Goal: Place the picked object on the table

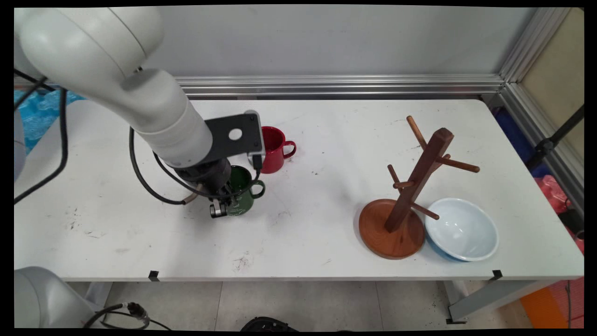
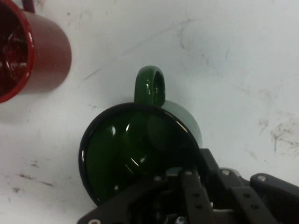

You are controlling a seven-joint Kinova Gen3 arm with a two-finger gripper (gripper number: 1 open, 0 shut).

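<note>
A green mug (image 1: 243,192) is held upright just above the white table (image 1: 326,224), its handle pointing right. My gripper (image 1: 223,205) holds the mug by its left wall. One finger shows outside that wall and the other is down inside the mug. In the hand view the green mug (image 2: 135,154) fills the lower middle. The gripper (image 2: 181,176) closes over the near rim with its linkage drawn together, so it is shut on the mug's wall. A red mug (image 1: 274,149) stands just behind the green one, apart from it, and the red mug (image 2: 39,51) also shows at the hand view's top left.
A wooden mug tree (image 1: 419,182) with several pegs stands on a round base (image 1: 373,231) at the right. A light blue bowl (image 1: 461,228) sits against that base. Black cables (image 1: 149,186) hang from the arm beside the gripper.
</note>
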